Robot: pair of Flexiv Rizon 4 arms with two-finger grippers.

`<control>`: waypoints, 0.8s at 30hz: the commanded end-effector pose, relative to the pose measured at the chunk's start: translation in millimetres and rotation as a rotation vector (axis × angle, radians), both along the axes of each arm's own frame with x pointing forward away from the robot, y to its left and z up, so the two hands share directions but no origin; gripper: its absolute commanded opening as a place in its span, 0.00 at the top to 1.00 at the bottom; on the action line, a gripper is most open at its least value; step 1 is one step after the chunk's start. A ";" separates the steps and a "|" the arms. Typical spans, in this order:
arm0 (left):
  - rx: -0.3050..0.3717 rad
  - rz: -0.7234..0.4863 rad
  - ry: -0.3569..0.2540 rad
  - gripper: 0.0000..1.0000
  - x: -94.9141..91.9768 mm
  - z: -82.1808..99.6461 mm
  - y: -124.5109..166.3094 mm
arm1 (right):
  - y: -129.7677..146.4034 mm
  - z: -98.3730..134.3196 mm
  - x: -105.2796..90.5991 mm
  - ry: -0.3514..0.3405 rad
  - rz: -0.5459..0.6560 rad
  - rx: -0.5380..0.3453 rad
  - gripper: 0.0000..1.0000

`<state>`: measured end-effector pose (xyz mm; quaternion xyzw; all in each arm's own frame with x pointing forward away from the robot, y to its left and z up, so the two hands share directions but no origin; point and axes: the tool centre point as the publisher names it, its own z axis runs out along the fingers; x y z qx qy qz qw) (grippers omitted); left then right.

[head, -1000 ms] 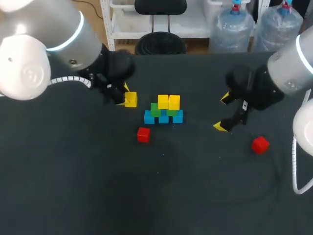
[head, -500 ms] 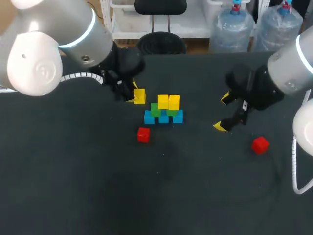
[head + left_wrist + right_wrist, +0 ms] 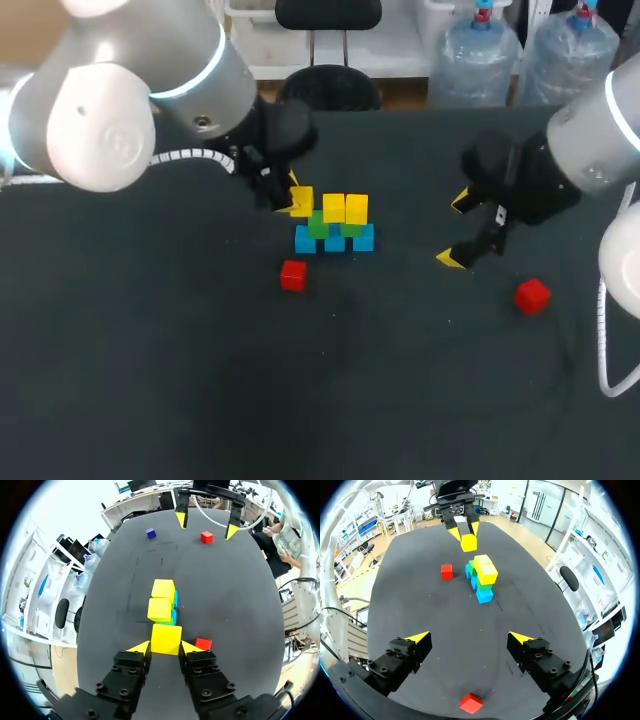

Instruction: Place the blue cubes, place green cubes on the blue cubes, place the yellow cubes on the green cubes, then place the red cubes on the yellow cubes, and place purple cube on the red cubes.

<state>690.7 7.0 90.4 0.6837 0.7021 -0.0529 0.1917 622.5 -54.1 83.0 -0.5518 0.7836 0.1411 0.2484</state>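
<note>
Three blue cubes point(image 3: 335, 242) stand in a row at the table's middle, with two green cubes point(image 3: 318, 226) on them and two yellow cubes point(image 3: 345, 208) on top. My left gripper point(image 3: 296, 200) is shut on a third yellow cube point(image 3: 166, 638), held just left of the stack point(image 3: 162, 605). My right gripper point(image 3: 455, 231) hangs open and empty to the stack's right. One red cube point(image 3: 293, 275) lies in front of the stack, another red cube point(image 3: 532, 296) near the right arm. A purple cube point(image 3: 150, 532) shows only in the left wrist view, beyond the right gripper point(image 3: 206, 522).
The dark table point(image 3: 200, 380) has open room across its front half. From the right wrist, the stack point(image 3: 482, 577) sits well ahead of the open fingers, with the near red cube point(image 3: 470, 703) below them.
My left arm has carried the yellow cube to the right, from well left of the stack to right beside it. The right arm has not moved.
</note>
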 end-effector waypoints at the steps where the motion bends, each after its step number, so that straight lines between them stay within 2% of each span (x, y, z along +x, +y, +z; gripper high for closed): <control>1: 0.009 0.002 0.011 1.00 3.3 -3.7 -5.2 | 0.0 -0.3 -0.7 -0.002 -0.002 0.000 0.00; 24: 0.018 0.041 0.045 1.00 10.3 -12.5 -5.5 | 0.0 -0.3 -0.7 -0.002 -0.002 0.000 0.00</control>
